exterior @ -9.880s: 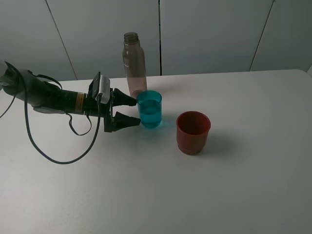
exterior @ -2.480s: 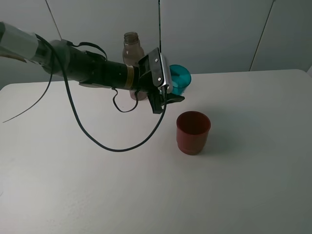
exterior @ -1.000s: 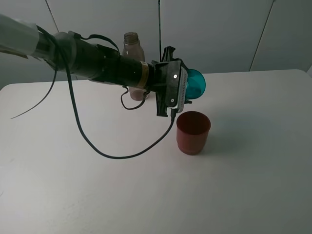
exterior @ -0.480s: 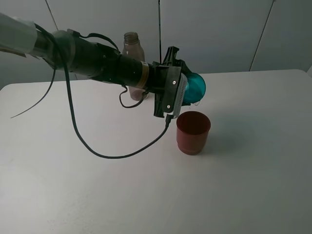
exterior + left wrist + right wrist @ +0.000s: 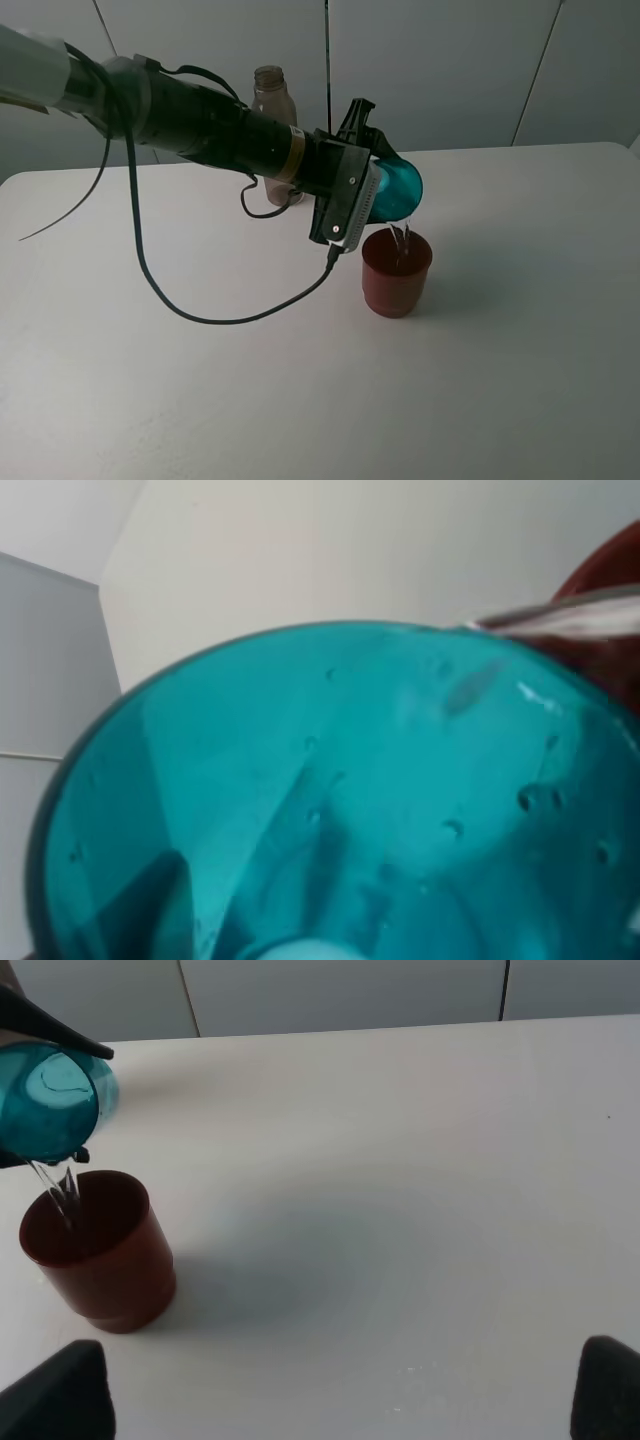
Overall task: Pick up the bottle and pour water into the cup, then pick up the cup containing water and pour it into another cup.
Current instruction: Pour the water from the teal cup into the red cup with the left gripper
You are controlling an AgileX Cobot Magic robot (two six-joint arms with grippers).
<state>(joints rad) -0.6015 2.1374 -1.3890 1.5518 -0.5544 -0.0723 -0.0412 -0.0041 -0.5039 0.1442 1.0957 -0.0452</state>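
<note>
L gripper [image 5: 385, 190] is clamping the teal cup [image 5: 397, 188], tipping it w/ rim over the red cup [image 5: 396, 271] so water is falling inside; R gripper is partly open and empty.

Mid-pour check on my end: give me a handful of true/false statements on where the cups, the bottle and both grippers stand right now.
1. The left gripper holds the teal cup tipped over the red cup. True.
2. Water is streaming from the teal cup into the red cup. True; a thin stream shows in the right wrist view.
3. The bottle lies on its side on the table. False; it stands upright behind the left arm.
4. The right gripper grips the red cup. False; its fingers are spread apart and well away from it.
5. The red cup has tipped over. False; it stands upright on the table.
</note>
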